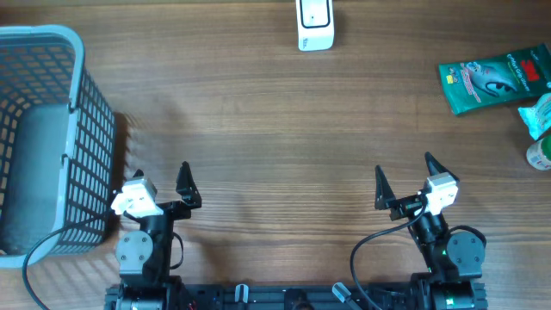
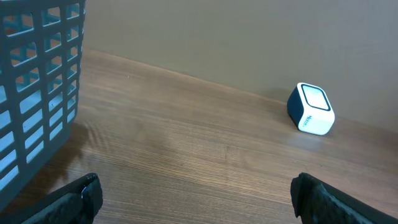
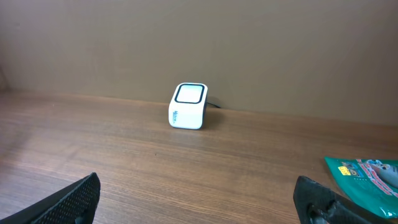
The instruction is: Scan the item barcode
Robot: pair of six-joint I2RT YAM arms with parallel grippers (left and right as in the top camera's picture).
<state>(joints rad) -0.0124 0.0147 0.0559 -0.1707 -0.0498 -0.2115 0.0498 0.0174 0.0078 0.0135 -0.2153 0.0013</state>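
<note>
Left gripper: jaws stood wide apart with nothing between them. It sat well above the table at 7 o'clock, just beside the basket.
Right gripper: jaws also stood wide apart and were empty. It sat at 5 o'clock.
Packet: green, lying flat on the table at 2 o'clock, near the right edge. It was well apart from both grippers and touched by neither. Its print was too small to read. One corner showed in the right wrist view.
Second item: white and green, at 3 o'clock, just beside the packet. The frame edge cut it off, so its kind could not be told.
Scanner: white, standing at 12 o'clock by the far edge. Its dark-rimmed window was tilted upward, and it was well apart from the packet.
Basket: grey lattice, at 9 o'clock, resting on the table.
</note>
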